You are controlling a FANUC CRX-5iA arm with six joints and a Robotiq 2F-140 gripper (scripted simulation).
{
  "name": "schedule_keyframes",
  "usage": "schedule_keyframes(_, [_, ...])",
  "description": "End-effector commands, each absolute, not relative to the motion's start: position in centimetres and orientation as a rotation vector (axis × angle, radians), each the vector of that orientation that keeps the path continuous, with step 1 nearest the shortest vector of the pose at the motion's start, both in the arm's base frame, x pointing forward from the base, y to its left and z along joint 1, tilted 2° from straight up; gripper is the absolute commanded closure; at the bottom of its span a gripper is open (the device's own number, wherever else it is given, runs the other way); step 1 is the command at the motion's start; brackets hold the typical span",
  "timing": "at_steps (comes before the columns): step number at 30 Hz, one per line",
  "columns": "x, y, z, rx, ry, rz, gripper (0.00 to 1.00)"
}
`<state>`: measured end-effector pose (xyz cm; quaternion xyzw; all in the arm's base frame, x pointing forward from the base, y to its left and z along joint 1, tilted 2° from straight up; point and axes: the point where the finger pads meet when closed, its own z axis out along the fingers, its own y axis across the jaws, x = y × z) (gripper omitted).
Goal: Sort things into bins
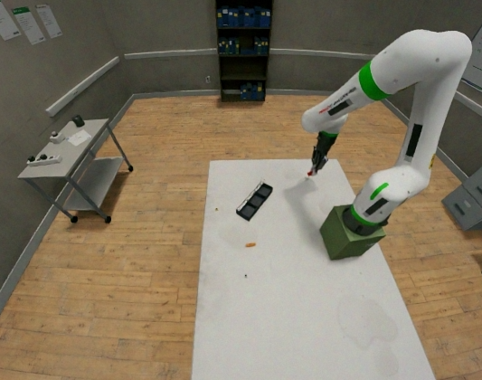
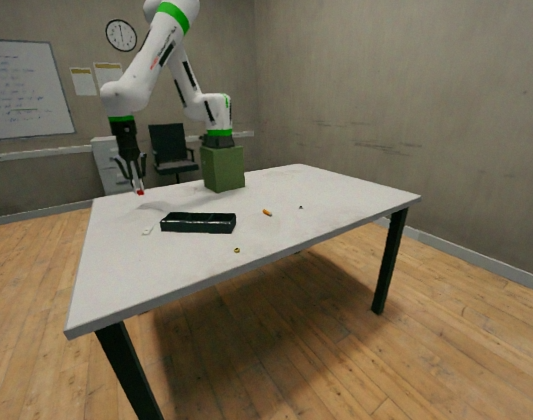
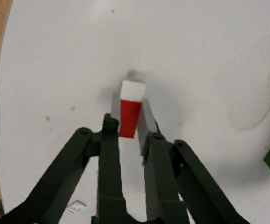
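Bin tray (image 1: 243, 215) (image 2: 198, 227) on table (image 1: 277, 308) (image 2: 306, 185), small pieces around it, arm base block (image 1: 344, 244) (image 2: 223, 172) behind

Red-and-white block (image 1: 309, 173) (image 2: 140, 192) (image 3: 130, 112) in jaws, black three-compartment bin (image 1: 255, 202) (image 2: 198, 223) on table

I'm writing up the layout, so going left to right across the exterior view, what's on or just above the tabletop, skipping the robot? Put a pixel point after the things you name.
red-and-white block (image 1: 309, 173) (image 2: 140, 192) (image 3: 131, 110), black three-part bin (image 1: 244, 213) (image 2: 198, 227), orange piece (image 1: 250, 245) (image 2: 267, 212), small dark item (image 1: 245, 276) (image 2: 301, 207)

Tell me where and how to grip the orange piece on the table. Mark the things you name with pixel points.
Take the orange piece (image 1: 250, 245) (image 2: 267, 212) around its middle, coming from straight above, jaws closing across its narrow width. It looks long and slim and lies flat, with its long sides free; the black tray (image 1: 241, 213) (image 2: 198, 227) stands well apart.
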<state>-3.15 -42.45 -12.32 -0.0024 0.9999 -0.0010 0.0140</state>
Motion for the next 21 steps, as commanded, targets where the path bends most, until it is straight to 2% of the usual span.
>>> schedule_keyframes(1, [-1.5, -42.3, -12.3, -0.006, 3.115, -0.005, 0.8])
schedule_keyframes(21, [8.6, -41.2, -12.0, -0.006, 3.115, -0.005, 0.8])
